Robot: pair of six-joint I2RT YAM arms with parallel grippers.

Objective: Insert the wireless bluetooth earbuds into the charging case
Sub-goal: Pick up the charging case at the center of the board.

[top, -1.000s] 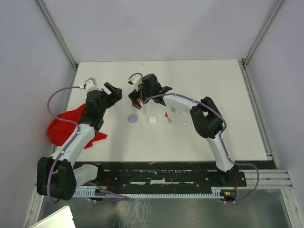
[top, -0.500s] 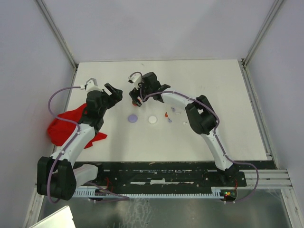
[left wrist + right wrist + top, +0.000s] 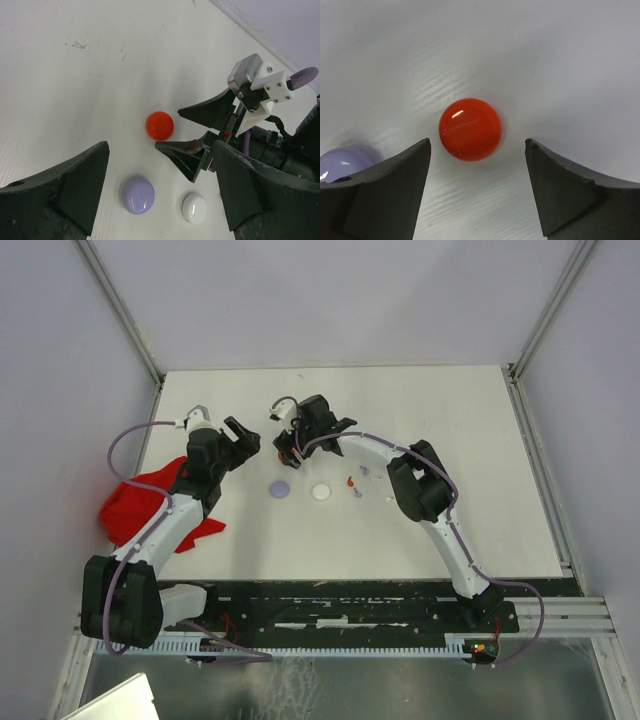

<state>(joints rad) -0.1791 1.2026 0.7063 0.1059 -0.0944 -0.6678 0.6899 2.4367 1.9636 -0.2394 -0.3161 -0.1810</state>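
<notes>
**R fingers straddle red disc; earbuds off to my right.**
R gripper [image 3: 477, 146] apart, empty. Red disc [image 3: 470, 129] (prob. a case) sits in the gap, touching neither finger; it's round, no axis to align. L gripper [image 3: 244, 433] apart, empty, hovering just left. Earbuds [image 3: 351, 482] lie on table [image 3: 450, 440] just past white disc [image 3: 320, 492]; R arm nearer.

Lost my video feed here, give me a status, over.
Left gripper open, empty. Right gripper open over red case, no contact. Earbuds loose on table beside white case. Nothing blocking.
</notes>
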